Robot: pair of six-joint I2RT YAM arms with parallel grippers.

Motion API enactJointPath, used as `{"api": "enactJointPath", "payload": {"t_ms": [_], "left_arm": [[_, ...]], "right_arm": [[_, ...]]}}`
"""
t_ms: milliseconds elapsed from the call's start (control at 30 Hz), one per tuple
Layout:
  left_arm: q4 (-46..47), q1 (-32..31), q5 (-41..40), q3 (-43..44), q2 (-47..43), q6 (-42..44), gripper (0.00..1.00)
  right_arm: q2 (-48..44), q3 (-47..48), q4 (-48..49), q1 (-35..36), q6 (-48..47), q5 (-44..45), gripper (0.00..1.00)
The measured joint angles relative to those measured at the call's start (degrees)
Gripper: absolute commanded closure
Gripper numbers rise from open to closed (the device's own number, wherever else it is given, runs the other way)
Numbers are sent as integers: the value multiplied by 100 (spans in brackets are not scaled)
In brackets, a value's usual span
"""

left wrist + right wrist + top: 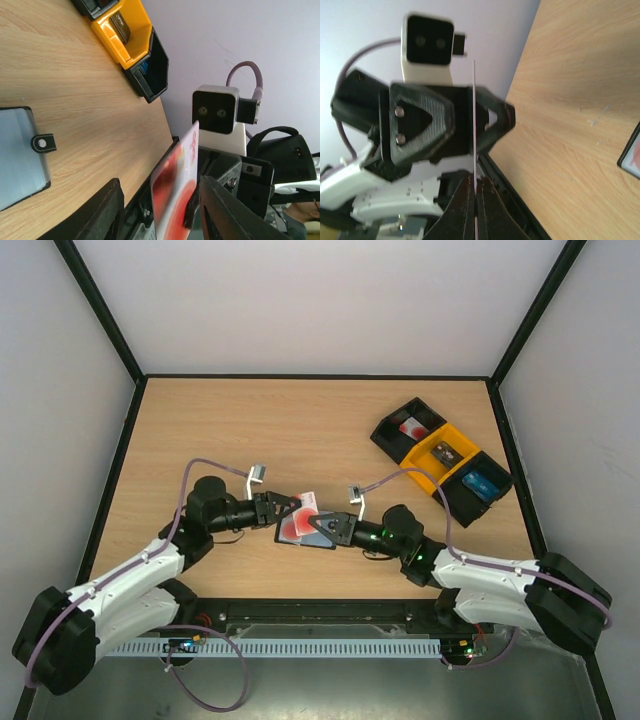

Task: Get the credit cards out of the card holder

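A whitish credit card with a large red mark is held roughly flat in the air between the two grippers. My right gripper is shut on its edge; the card shows edge-on there. My left gripper is open, one finger on each side of the card, with gaps. In the top view the card sits between the left gripper and right gripper. The black card holder lies open on the table, grey-blue sleeve up, below the grippers. Its corner shows something reddish inside.
A row of open bins stands at the back right: black, yellow, black, each with a small item inside. The yellow bin and a black bin also show in the left wrist view. A black frame edges the table.
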Motion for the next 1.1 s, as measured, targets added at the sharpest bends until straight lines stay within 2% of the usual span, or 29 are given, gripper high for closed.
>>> {"api": "enactJointPath", "payload": {"t_ms": [167, 367, 467, 600, 733, 933, 1100], "left_arm": [[-529, 24, 444, 363, 0, 573, 60], [-1523, 22, 881, 866, 13, 1528, 74], [-1808, 24, 1126, 953, 63, 1847, 78], [-2151, 24, 1375, 1067, 201, 2173, 78], [-2238, 24, 1589, 1102, 227, 2312, 76], [-2243, 24, 1755, 1102, 271, 2354, 51], [-2328, 24, 1751, 1102, 326, 2409, 47]], "right_arm": [[-452, 2, -813, 0, -566, -660, 98], [-944, 2, -1460, 0, -946, -1128, 98], [-1038, 4, -1690, 0, -1075, -1263, 98], [-1049, 13, -1943, 0, -1191, -1368, 98], [-1069, 17, -2002, 0, -1224, -1423, 98], [-1069, 20, -1996, 0, -1231, -1545, 98], [-1073, 20, -1882, 0, -1182, -1703, 98]]}}
